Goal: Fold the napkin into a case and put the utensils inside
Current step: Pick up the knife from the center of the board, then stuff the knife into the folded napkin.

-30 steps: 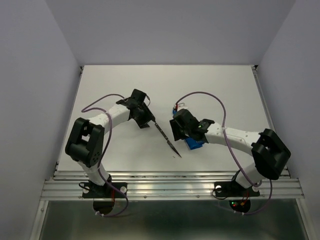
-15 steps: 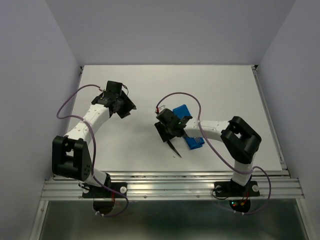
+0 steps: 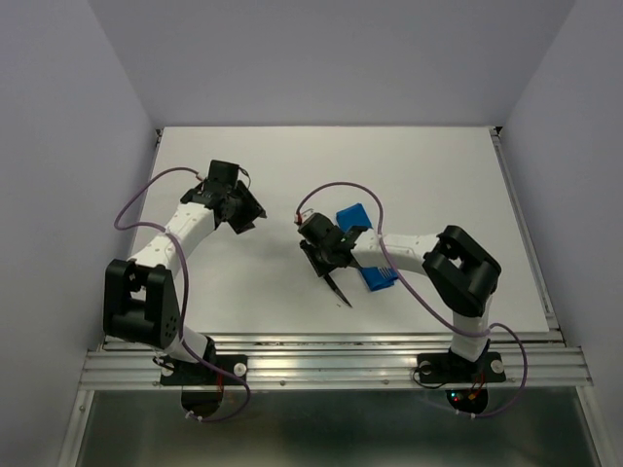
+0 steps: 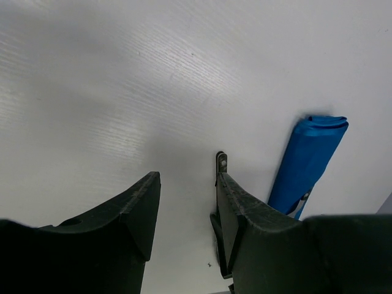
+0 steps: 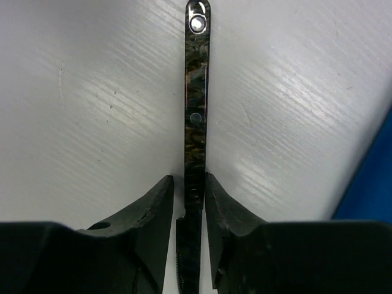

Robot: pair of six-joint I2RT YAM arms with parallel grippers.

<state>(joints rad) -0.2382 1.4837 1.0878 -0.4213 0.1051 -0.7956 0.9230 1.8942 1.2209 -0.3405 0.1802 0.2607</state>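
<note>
Dark mottled knife [image 5: 196, 122] lying flat — narrow blue case [image 4: 309, 159] just beside

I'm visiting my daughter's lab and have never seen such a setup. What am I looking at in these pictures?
These are two robot arms, the left arm and the right arm, bolted at the near edge of a table. The wide picture comes from a camera above and behind them. The other two come from cameras on the wrists, looking past each arm's two fingers. On the table lie a blue napkin, folded into a narrow pouch, and a knife beside it. The left gripper is open and empty. The right gripper has a finger close on each side of the knife's handle; whether it pinches yet is unclear.
</note>
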